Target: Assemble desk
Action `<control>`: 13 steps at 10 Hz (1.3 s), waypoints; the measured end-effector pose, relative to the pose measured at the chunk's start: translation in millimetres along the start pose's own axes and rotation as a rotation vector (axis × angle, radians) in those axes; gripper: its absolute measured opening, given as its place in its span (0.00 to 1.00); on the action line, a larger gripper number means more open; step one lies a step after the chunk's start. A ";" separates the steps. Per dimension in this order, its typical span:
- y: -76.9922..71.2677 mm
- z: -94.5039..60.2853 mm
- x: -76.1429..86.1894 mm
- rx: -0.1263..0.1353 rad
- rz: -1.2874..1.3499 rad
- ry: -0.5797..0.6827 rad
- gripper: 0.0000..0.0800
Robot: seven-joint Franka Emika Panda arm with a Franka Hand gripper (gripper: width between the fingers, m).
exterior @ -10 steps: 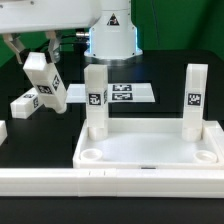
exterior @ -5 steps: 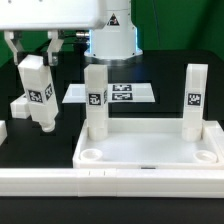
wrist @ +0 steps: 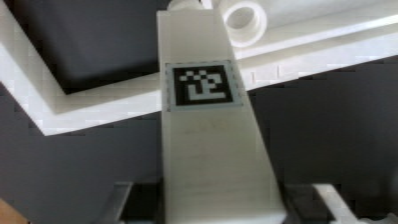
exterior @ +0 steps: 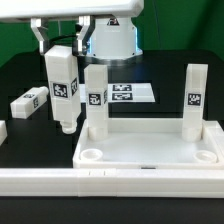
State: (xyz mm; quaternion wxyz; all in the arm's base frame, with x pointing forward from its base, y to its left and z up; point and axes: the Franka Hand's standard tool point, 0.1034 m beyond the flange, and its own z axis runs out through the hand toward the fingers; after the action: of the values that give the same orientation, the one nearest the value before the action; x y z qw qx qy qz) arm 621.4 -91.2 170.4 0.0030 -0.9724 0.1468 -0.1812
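Two legs [exterior: 96, 100] [exterior: 195, 98] upright in the tabletop [exterior: 150, 142]

A robotics lab setup: a bare black tabletop [exterior: 40, 145], a robot arm's white base [exterior: 110, 40] standing behind, a marker board [exterior: 135, 93], and square tags [exterior: 192, 99] on white plastic legs [exterior: 191, 120].

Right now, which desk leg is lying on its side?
The loose leg at the exterior view's left, flat on the table. Two other legs stand upright in the tabletop; the gripper holds a fourth leg upright.
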 end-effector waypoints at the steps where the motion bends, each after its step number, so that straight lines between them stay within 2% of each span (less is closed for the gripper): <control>1: -5.9 -0.9 -0.4 0.005 0.002 -0.002 0.37; 3: -52.0 -7.9 -2.3 0.048 -0.035 0.001 0.37; 5: -99.7 -5.1 -9.9 0.069 -0.077 0.010 0.37; 7: -90.5 -4.6 -8.2 0.065 -0.072 0.010 0.37; 9: -92.4 -4.4 -9.1 0.067 -0.075 0.009 0.37; 10: -98.9 -5.2 -9.3 0.068 -0.082 0.020 0.37; 12: -135.4 -5.2 -20.6 0.087 -0.116 0.027 0.37; 13: -158.3 -2.1 -29.8 0.091 -0.117 0.022 0.37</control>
State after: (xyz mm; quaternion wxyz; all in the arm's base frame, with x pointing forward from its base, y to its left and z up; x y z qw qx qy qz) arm 639.1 68.9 171.3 0.0348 -0.9761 0.0814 -0.1983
